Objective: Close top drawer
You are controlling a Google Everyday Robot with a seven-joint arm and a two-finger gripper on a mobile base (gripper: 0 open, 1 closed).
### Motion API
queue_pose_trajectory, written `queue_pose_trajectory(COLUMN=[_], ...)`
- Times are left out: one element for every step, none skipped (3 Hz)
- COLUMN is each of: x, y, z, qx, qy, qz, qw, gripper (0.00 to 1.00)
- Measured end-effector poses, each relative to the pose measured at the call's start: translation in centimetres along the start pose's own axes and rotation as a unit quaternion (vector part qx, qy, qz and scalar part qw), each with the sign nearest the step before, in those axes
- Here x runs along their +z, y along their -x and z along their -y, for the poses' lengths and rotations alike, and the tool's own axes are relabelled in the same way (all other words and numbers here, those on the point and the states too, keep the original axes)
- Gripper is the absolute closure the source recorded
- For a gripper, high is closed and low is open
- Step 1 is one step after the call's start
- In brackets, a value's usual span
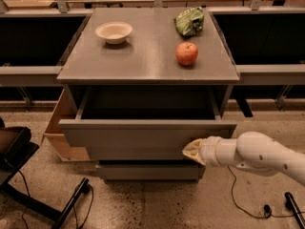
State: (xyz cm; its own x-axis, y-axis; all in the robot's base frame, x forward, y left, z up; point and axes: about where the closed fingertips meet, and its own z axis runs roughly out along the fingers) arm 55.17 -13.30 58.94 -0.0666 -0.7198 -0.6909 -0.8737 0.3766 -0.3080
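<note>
The top drawer (143, 138) is a wide grey metal tray pulled partly out of a grey cabinet (147, 56). Its inside looks dark and empty. Its plain flat front panel faces me. My gripper (189, 150) comes in from the right on a white arm (257, 154), and its pale tip touches the lower right part of the drawer's front panel. A narrower drawer front (150, 171) shows just below.
On the cabinet top sit a white bowl (114, 32), a red apple (187, 53) and a green bag (189, 22). A cardboard box (59, 128) stands left of the cabinet. Black chair legs (28, 194) and cables lie on the speckled floor.
</note>
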Motion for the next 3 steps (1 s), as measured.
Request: queue_pose_trajectory(x=[1.0, 1.0, 1.9], y=[1.1, 1.1, 1.9], z=[2.8, 2.8, 4.9], qx=[-0.012, -0.013, -0.021], qy=[-0.002, -0.002, -0.004], qz=[0.005, 0.005, 0.009], qw=[0.9999, 0.9999, 0.9997], gripper=[1.0, 1.0, 1.0])
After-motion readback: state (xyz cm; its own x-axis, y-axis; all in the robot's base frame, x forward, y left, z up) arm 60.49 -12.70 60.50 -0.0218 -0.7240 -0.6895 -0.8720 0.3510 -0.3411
